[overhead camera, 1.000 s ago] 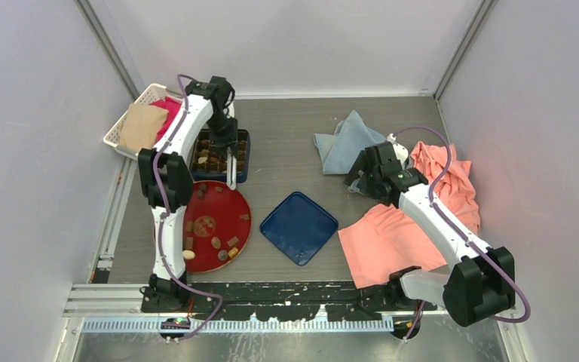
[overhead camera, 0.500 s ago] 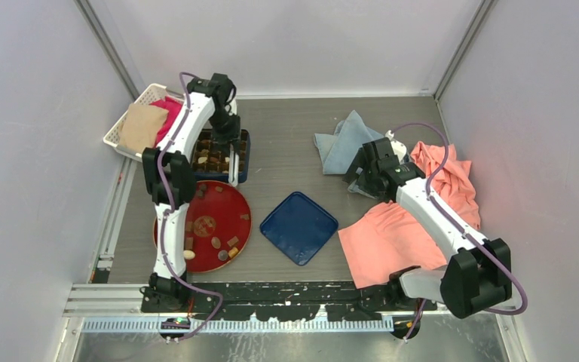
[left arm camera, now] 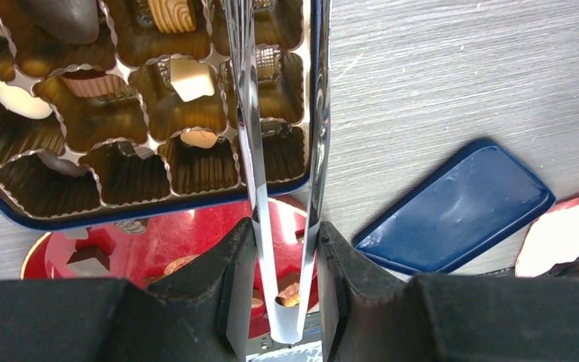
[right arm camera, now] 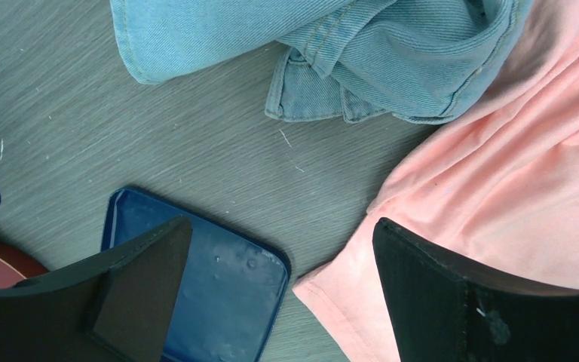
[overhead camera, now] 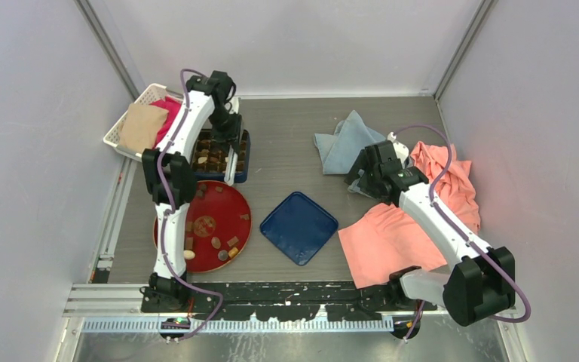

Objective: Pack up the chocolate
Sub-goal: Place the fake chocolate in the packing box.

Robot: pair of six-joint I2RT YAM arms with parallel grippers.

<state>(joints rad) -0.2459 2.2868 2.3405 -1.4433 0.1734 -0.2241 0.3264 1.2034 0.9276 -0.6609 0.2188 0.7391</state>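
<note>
Clamping tongs point(left arm camera: 252, 151) over box point(left arm camera: 132, 113): left jaws | right jaws wide; denim point(right arm camera: 392, 53), pink cloth point(right arm camera: 513, 188), lid point(right arm camera: 226, 286) below

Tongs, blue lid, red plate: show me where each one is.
tongs point(left arm camera: 249, 151), left wrist view, on the left metal arm.
blue lid point(overhead camera: 299, 226), top view, on its middle.
red plate point(overhead camera: 222, 213), top view, on bare surface right of centre.

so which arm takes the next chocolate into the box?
Left. Its jaws grip the tongs over the box, beside the red plate of chocolate. The right arm's jaws hang open by the clothes, empty.
</note>
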